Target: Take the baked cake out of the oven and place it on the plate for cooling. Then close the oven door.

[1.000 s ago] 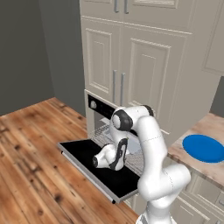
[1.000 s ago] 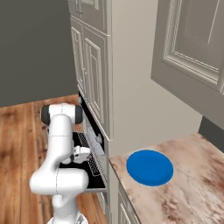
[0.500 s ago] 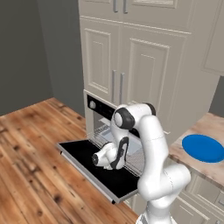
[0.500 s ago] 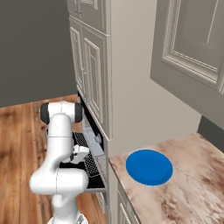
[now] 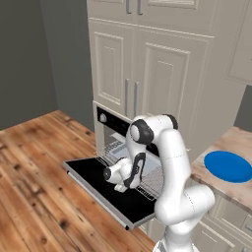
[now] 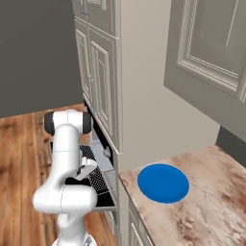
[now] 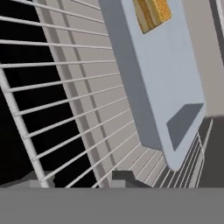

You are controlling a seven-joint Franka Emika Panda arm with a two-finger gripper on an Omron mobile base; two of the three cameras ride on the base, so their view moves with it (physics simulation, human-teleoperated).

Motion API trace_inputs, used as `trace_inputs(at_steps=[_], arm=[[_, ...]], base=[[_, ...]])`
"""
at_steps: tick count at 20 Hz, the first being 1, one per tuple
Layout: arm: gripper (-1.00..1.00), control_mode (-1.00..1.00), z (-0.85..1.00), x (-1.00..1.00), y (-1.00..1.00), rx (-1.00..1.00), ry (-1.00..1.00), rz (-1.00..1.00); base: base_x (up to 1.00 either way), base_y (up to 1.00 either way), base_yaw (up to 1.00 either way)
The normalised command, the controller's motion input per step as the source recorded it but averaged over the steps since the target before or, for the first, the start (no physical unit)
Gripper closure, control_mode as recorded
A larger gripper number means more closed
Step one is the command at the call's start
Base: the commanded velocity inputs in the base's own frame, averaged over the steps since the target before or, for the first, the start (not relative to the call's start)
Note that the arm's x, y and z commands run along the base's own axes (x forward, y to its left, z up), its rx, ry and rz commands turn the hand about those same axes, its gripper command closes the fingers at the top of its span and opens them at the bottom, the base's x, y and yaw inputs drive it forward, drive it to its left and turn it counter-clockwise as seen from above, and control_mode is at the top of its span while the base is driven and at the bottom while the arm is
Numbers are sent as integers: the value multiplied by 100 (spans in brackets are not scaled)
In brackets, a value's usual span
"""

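While the wide black glass oven door (image 5: 101,189) lies flat and open, the white arm's gripper (image 5: 118,187) hangs low over its pulled-out wire rack (image 5: 152,179). Rightward, the flat round blue plate (image 6: 163,183) rests on bare marbled counter (image 6: 202,211). Up close, the orange-tan cake block (image 7: 152,13) sits at the grey rectangular baking tray's (image 7: 170,83) far end; finger spread cannot be judged.

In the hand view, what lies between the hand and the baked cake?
Wire rack bars, then the bare grey baking tray, with the baked cake sitting at the tray's far end. Nothing blocks that stretch.
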Motion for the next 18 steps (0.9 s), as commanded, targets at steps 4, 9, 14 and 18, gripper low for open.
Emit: trace_inputs(at_steps=[4,9,14,18], arm=[[100,-100,18,-60,79,13,22,10],[100,-100,15,-67,81,13,21,10],[100,-100,7,-76,90,10,17,10],[100,-100,7,-79,97,8,18,9]], base=[[0,0,0],[0,0,0],[0,0,0],[0,0,0]])
